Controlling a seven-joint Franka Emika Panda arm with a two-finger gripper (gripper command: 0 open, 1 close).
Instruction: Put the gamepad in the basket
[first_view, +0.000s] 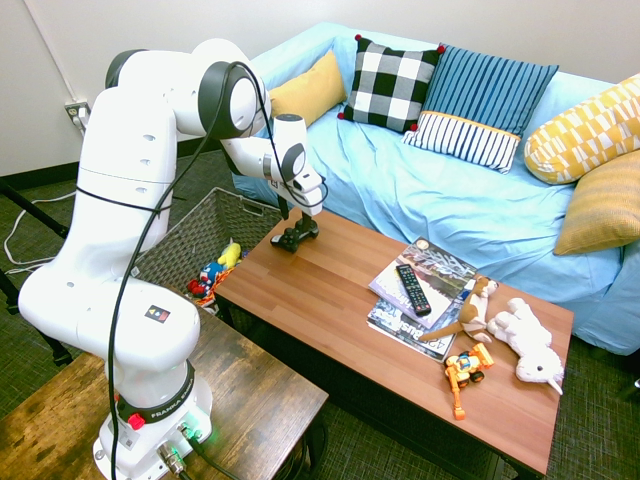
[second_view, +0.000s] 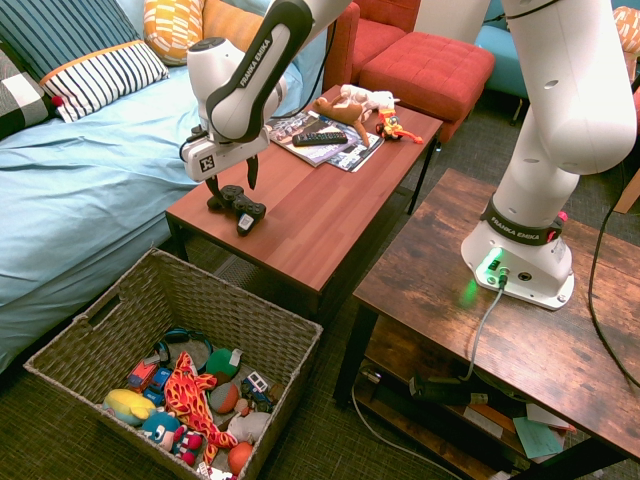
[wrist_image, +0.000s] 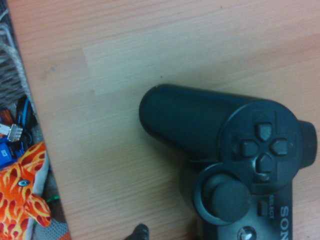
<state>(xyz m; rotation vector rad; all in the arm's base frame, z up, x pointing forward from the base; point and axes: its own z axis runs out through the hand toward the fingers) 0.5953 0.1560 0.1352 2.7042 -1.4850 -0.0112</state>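
my hand (second_view: 228, 187) is spread wide and empty, fingers straddling the gamepad (second_view: 236, 206), which lies at the worktop's (first_view: 330, 300) end nearest the basket (second_view: 150, 290) on the floor. my worry: the rounded handles could squirt sideways as i close, skidding the pad off the edge, or a fingertip lands on the thumbstick and the grip turns loose.

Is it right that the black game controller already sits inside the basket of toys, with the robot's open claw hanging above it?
Not quite. The gamepad lies on the wooden table, near the end by the basket, not in it, as the second exterior view shows. The rest holds: the gripper is open, fingers straddling the gamepad from above, and the basket holds toys.
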